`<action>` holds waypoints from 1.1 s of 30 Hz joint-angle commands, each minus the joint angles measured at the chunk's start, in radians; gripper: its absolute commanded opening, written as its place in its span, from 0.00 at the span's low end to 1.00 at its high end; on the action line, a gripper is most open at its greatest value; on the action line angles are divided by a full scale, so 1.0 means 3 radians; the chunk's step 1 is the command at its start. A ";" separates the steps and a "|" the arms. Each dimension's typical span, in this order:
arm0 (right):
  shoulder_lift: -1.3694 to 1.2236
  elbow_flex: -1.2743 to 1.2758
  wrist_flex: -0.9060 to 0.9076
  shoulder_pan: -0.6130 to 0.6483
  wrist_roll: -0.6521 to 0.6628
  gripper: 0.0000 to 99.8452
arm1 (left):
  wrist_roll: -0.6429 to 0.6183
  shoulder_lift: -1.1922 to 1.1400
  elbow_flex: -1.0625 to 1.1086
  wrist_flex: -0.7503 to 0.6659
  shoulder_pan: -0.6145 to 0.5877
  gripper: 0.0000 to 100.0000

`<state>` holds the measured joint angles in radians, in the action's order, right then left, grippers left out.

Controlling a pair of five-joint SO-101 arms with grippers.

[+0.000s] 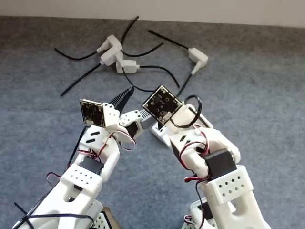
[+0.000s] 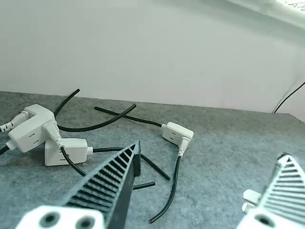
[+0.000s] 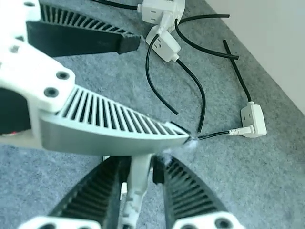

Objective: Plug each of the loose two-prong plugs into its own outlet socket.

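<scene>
Right wrist view: white plug [image 3: 137, 181] runs lengthwise, gripped between right jaws.

Grey felt-like table surface [image 1: 267, 95], plain white wall [image 2: 152, 47] behind.

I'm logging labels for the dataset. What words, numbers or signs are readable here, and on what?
No text can be read.
White outlet blocks: no print visible.
Camera boards on the wrists: marks too small to read.
White piece in the right hand: no print visible.
</scene>
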<state>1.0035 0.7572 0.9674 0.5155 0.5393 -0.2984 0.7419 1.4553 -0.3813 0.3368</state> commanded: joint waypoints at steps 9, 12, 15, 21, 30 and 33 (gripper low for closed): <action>0.0090 -0.0724 0.0315 0.0013 -0.0015 0.01 | 0.0031 -0.0028 0.0038 0.0066 0.0064 0.40; 0.0079 -0.0898 0.0432 0.0008 -0.0015 0.01 | 0.0031 -0.0028 0.0038 0.0066 0.0064 0.40; 0.0069 -0.0990 0.0519 0.0008 -0.0015 0.01 | 0.0031 -0.0028 0.0038 0.0066 0.0064 0.40; 0.0069 -0.0979 0.0504 0.0008 -0.0015 0.01 | 0.0031 -0.0028 0.0038 0.0066 0.0054 0.40; 0.0059 -0.0867 0.0657 -0.0330 -0.0031 0.02 | 0.0026 -0.0028 -0.0028 0.0097 -0.0545 0.40; 0.0059 -0.0637 0.0780 -0.0458 -0.0036 0.02 | 0.0005 -0.0028 -0.0238 0.0465 -0.0785 0.39</action>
<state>1.0142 0.5347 1.1761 0.4219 0.5363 -0.2908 0.7250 1.4784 -0.3491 0.1864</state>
